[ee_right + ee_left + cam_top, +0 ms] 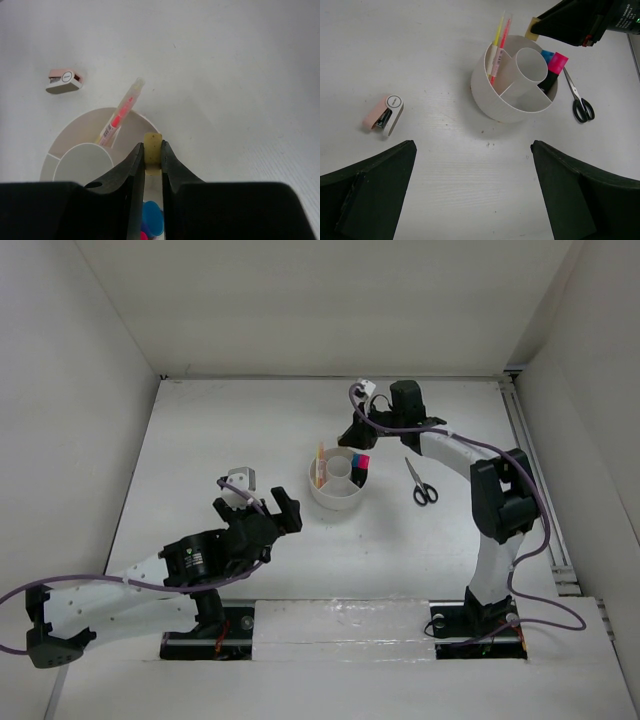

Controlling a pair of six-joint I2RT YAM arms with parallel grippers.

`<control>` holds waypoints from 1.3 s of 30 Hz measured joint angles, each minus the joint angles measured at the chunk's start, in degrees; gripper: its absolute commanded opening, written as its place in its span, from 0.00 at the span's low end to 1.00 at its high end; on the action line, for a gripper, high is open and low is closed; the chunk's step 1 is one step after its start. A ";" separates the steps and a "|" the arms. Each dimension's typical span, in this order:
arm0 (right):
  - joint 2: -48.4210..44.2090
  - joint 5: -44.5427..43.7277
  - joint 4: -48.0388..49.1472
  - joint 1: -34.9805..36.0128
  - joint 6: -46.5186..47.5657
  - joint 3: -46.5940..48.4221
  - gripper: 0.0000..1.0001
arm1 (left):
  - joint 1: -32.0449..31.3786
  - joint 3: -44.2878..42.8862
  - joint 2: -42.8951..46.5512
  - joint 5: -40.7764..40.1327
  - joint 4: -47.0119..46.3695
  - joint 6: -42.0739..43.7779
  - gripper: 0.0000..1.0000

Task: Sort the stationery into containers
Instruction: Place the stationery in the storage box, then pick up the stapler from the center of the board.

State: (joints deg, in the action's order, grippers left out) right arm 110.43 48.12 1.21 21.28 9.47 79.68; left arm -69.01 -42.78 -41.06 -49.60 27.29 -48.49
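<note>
Right claw [151, 151] points closer to level than down, at organizer's far rim; pinching tan eraser [152, 141].

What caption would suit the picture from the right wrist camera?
Right gripper pinches a tan eraser near the white organizer, which holds pens and markers.

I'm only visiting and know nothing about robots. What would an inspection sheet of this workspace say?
Surface: white table, faint specks.
Job's things: organizer holds pens in one wedge, pink-capped marker and blue-capped marker in another; scissors and small stapler lie outside it.
Clutter: nothing seen.
Grippers: left gripper open, empty; right gripper shut on tan eraser near the organizer's far rim.
Cables: purple cables along both arms.
Surroundings: white walls on three sides.
</note>
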 measured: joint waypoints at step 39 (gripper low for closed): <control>-9.99 -7.52 -5.70 2.80 2.10 -1.22 0.87 | 0.00 0.00 -3.76 -0.07 -0.90 0.35 1.00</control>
State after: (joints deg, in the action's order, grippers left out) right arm 100.44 40.60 -4.49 24.08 11.57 78.46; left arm -69.01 -42.78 -44.82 -49.67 26.39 -48.14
